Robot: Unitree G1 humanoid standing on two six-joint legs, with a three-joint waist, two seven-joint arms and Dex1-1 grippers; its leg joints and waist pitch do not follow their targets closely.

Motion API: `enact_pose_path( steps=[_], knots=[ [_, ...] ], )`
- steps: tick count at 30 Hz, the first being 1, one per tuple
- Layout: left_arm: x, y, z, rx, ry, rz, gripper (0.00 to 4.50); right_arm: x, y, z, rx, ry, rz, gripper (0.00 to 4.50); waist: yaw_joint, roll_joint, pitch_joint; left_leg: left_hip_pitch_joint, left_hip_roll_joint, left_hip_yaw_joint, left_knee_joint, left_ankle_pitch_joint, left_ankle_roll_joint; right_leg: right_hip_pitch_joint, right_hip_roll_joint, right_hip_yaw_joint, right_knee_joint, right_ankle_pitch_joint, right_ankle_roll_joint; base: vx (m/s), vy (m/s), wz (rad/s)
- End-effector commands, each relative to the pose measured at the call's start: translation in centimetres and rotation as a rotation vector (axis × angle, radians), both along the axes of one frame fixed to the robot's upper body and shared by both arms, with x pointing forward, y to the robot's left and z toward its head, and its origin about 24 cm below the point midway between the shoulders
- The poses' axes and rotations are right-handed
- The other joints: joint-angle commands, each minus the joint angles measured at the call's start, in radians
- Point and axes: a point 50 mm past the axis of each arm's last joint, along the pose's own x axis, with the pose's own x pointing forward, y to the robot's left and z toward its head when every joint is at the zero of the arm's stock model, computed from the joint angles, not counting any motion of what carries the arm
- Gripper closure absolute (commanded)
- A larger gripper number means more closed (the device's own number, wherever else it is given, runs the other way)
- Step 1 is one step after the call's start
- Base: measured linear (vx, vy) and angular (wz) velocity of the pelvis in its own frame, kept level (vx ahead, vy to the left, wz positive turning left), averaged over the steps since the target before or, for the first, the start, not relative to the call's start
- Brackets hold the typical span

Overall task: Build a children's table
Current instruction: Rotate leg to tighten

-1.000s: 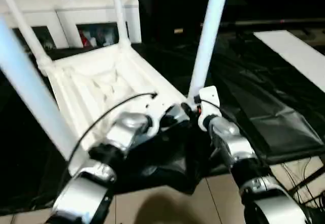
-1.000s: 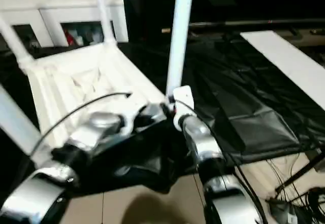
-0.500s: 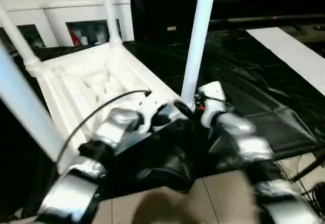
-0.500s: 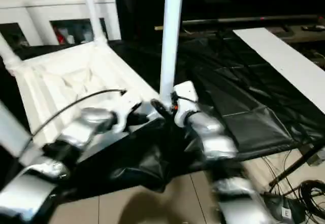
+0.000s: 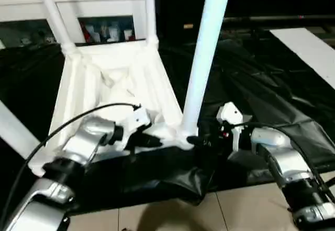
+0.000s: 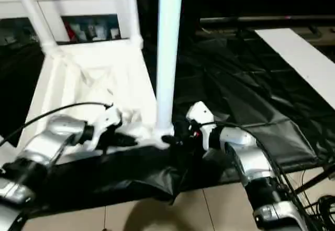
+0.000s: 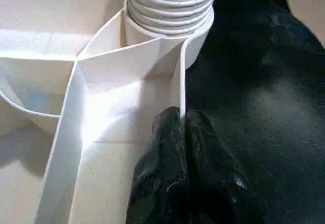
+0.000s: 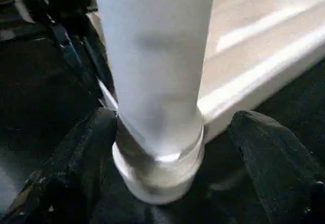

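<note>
While the tabletop lies upside down on black sheeting in the centre-left of the head views, ribbed underside up, legs stand in its corner sockets. The nearest leg rises through the upper middle of the frame. Two far legs stand toward the upper left, and another crosses the left edge. The left gripper is clenched on the thin rim wall of the tabletop just beside the near socket. The right gripper is spread wide, one finger on each side of the near leg's base; contact with it cannot be judged. A white cabinet sits across the top left.
</note>
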Motion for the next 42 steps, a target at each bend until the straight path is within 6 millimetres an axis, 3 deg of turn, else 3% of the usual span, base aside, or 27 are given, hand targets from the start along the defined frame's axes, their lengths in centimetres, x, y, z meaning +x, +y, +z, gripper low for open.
enact_pose_path(
  steps=[1,5,8,10,18,30,33,37,40,42],
  knots=[
    [-1.0,-0.5,-1.2,0.019,0.07,-0.061,4.5,0.0,0.3,0.2,-0.014,-0.004,0.043,0.6,-0.004,-0.003,-0.052,0.013,0.021,0.004,-0.064,-0.261,0.043,0.044,-0.032,0.027,-0.064,-0.172,-0.247,0.0,0.0,0.0],
    [-0.9,-0.5,-1.1,0.016,0.068,-0.061,4.5,0.1,0.6,-0.1,-0.031,0.004,0.064,0.77,-0.005,-0.002,-0.052,0.011,0.02,0.002,-0.065,-0.267,0.028,0.044,-0.033,0.027,-0.066,-0.2,-0.232,0.0,0.0,0.0],
    [-0.9,-0.6,-1.0,0.016,0.068,-0.06,4.5,0.1,0.8,-0.3,-0.042,0.014,0.082,0.77,-0.004,-0.003,-0.055,0.01,0.019,0.003,-0.061,-0.235,0.034,0.046,-0.03,0.027,-0.059,-0.145,-0.242,0.0,0.0,0.0],
    [-0.8,-0.7,-0.9,0.017,0.066,-0.056,4.5,0.3,0.9,-0.4,-0.058,0.009,0.077,1.13,-0.004,-0.003,-0.056,0.01,0.018,0.004,-0.06,-0.223,0.04,0.047,-0.03,0.026,-0.058,-0.129,-0.247,0.0,0.0,0.0],
    [-0.8,-0.6,-1.0,0.027,0.067,-0.053,4.5,0.6,1.1,-0.5,-0.059,0.019,0.087,1.75,-0.003,-0.005,-0.056,0.01,0.018,0.004,-0.058,-0.222,0.042,0.048,-0.031,0.026,-0.058,-0.141,-0.248,0.0,0.0,0.0],
    [-0.7,-0.5,-1.4,0.044,0.071,-0.012,4.5,0.7,1.3,-0.9,-0.054,0.032,0.084,1.85,-0.004,-0.007,-0.057,0.009,0.017,0.005,-0.055,-0.204,0.051,0.049,-0.03,0.025,-0.054,-0.124,-0.255,0.0,0.0,0.0],
    [0.1,-1.0,-1.8,0.04,0.045,0.107,4.5,1.4,1.3,-1.6,-0.06,0.013,-0.056,1.85,-0.008,-0.008,-0.053,0.01,0.016,0.005,-0.058,-0.24,0.035,0.045,-0.033,0.026,-0.062,-0.196,-0.243,0.0,0.0,0.0],
    [1.9,-2.7,-2.5,0.035,-0.002,0.327,4.5,2.3,2.5,-3.2,-0.009,0.032,-0.34,1.85,-0.017,-0.011,-0.048,0.014,0.012,-0.002,-0.064,-0.315,-0.009,0.039,-0.035,0.024,-0.079,-0.38,-0.18,0.0,0.0,0.0],
    [2.3,-3.2,-2.6,0.031,-0.01,0.378,4.5,2.4,2.9,-3.6,0.005,0.04,-0.402,1.85,-0.023,-0.012,-0.049,0.012,0.011,-0.003,-0.065,-0.326,-0.004,0.037,-0.033,0.024,-0.084,-0.388,-0.163,0.0,0.0,0.0],
    [3.1,-4.4,-2.5,0.017,-0.024,0.481,4.5,3.1,3.5,-4.2,0.019,0.065,-0.579,1.85,-0.026,-0.01,-0.049,0.015,0.009,-0.002,-0.064,-0.334,-0.005,0.031,-0.033,0.025,-0.087,-0.394,-0.165,0.0,0.0,0.0]
  ],
)
